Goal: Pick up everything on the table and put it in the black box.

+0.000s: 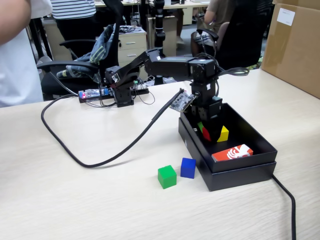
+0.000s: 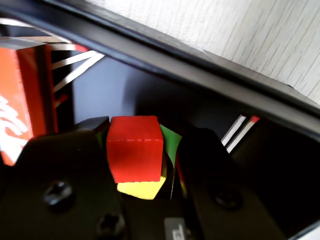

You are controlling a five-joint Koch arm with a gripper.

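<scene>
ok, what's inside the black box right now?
In the black box: the orange-and-white packet, a yellow cube, and the claw with the red cube between its fingers. The claw covers the floor beneath it. Green cube and blue cube sit outside on the table.

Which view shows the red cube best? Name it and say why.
The wrist view: the red cube fills the middle of the picture, between the gripper jaws, above the yellow cube. In the fixed view only a sliver of red shows behind the gripper, inside the black box.
</scene>
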